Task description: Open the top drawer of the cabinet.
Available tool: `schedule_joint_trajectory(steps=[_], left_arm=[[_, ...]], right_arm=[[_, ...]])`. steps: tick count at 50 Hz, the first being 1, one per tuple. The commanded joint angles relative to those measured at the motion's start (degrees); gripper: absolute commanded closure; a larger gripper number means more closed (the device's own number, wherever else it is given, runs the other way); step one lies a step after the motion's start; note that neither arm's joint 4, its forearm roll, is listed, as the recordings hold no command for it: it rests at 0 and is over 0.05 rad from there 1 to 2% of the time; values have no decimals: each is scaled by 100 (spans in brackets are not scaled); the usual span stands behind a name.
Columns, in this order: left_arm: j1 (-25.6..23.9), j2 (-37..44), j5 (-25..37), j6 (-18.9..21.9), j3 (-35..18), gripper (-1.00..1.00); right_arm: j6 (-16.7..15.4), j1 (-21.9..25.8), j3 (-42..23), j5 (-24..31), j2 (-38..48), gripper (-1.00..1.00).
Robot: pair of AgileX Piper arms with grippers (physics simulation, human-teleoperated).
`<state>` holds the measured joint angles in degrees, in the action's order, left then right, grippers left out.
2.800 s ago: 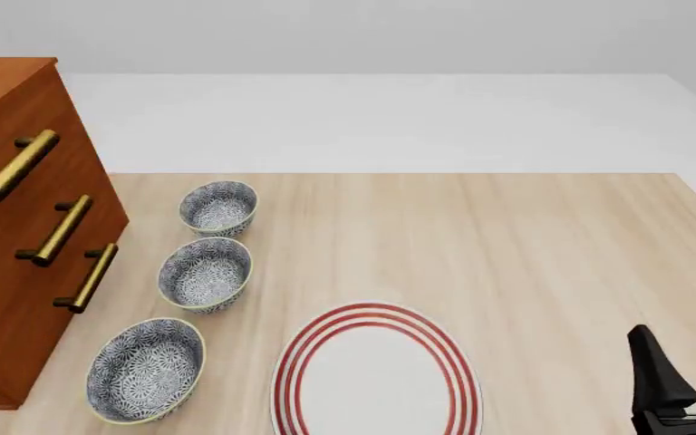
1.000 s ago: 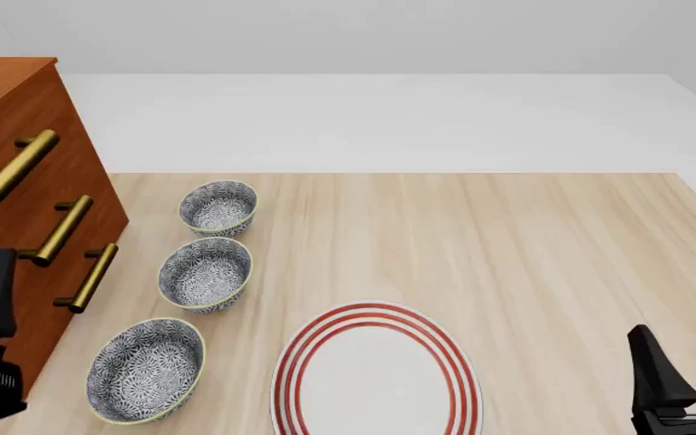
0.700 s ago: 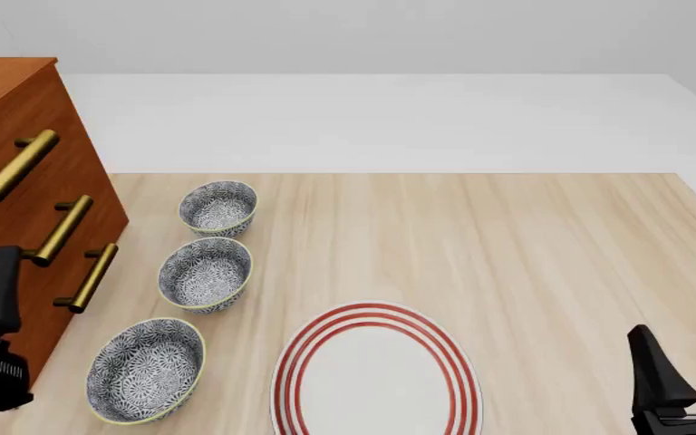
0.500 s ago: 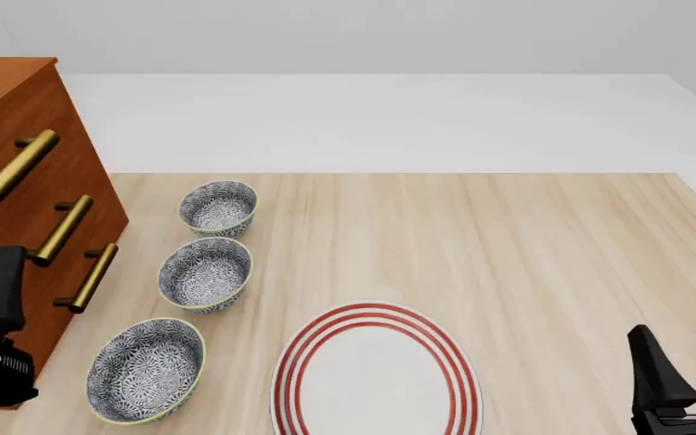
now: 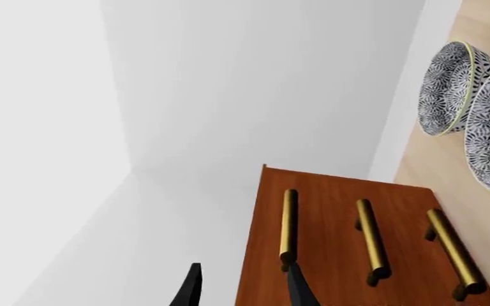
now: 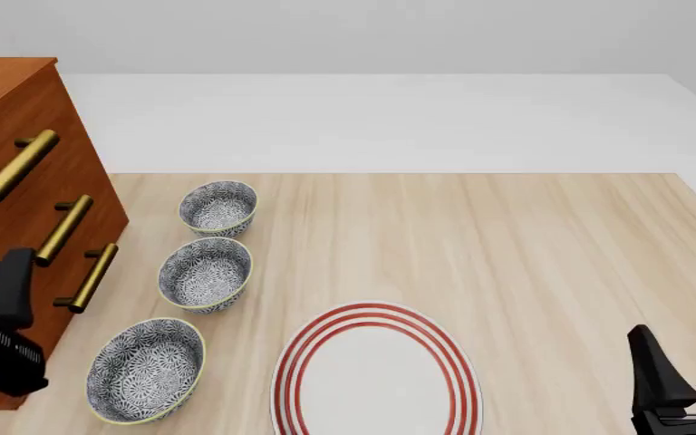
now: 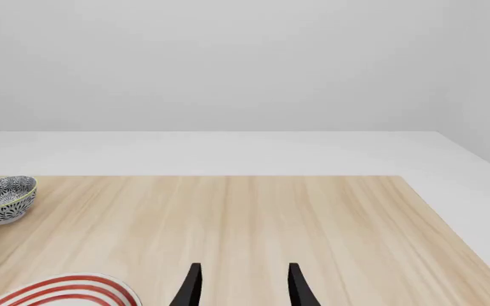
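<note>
— What did the front view give you that the wrist cameras didn't?

— The whole counter [image 6: 506, 245]. The cabinet [image 6: 10, 136] stood at its far left, cut off by the picture's edge, its drawer fronts turned toward the bowls. The left wrist camera looked at that face straight on, and the right wrist camera missed the cabinet altogether.

— And the count?

— One cabinet with three brass handles, stacked. One red-ringed plate [image 6: 376, 372] near the front edge. Three patterned bowls [image 6: 207, 272] in a row just beside the cabinet; the left wrist view caught only two of them.

— Where was the top drawer?

— The top drawer [image 6: 7, 177] was the uppermost one and sat flush, shut. Its bar handle [image 5: 288, 224] ran long across the drawer front, parallel to the two below.

— The arms?

— The left gripper [image 5: 243, 290] hovered in front of the cabinet, jaws spread wide and holding nothing; one fingertip [image 5: 298, 287] overlapped the near end of the top handle in that view, though I couldn't tell if it touched. The right gripper [image 7: 242, 287] was low at the counter's near right corner, jaws likewise apart and empty, well away from the cabinet.
</note>
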<state>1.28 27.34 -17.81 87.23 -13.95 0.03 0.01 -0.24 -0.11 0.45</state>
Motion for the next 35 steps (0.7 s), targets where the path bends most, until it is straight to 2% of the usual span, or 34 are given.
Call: schedule_joint_trajectory(steps=[1,35], left_arm=[[9,225,-80,51,-33,-100],[363,1128,-609,119,-273,-100]], right_arm=[[0,-1,0,0,1,-100],[1,0,0,0,1,-100]])
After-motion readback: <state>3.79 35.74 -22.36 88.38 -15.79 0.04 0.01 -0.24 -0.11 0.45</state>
